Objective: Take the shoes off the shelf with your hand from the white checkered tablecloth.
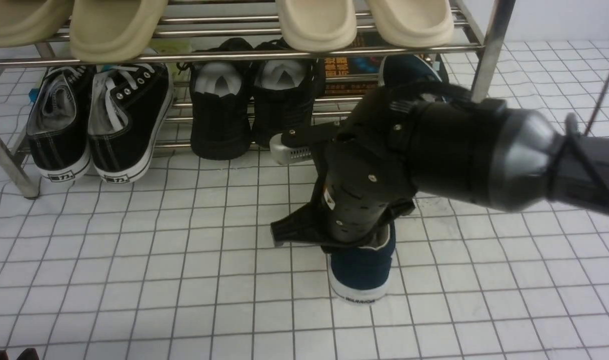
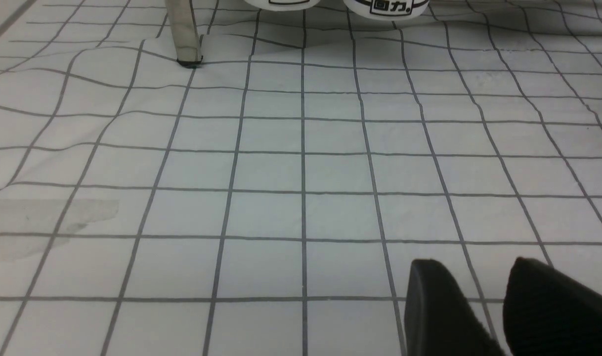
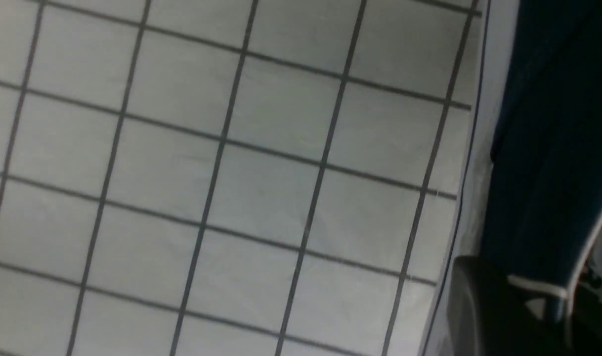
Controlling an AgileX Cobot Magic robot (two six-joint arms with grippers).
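Note:
One navy-blue slip-on shoe [image 1: 359,272] with a white sole stands on the white checkered tablecloth [image 1: 134,260] in front of the steel shelf [image 1: 284,50]. My right gripper [image 1: 357,245] reaches down from above and is shut on this shoe's side wall, one finger outside and one inside. The right wrist view shows the shoe [image 3: 553,148] and the outer finger [image 3: 479,306]. The second navy shoe [image 1: 407,70] sits on the lower tier, mostly hidden behind my right arm. My left gripper [image 2: 479,269] is open and empty low over the cloth, at the near left edge [image 1: 14,354].
Beige slippers [image 1: 117,25] [image 1: 317,22] lie on the top tier. Black lace-up sneakers [image 1: 124,120] and all-black shoes [image 1: 219,110] stand on the lower tier. A shelf leg [image 2: 182,34] stands ahead of the left gripper. Another leg [image 1: 487,55] rises at the right.

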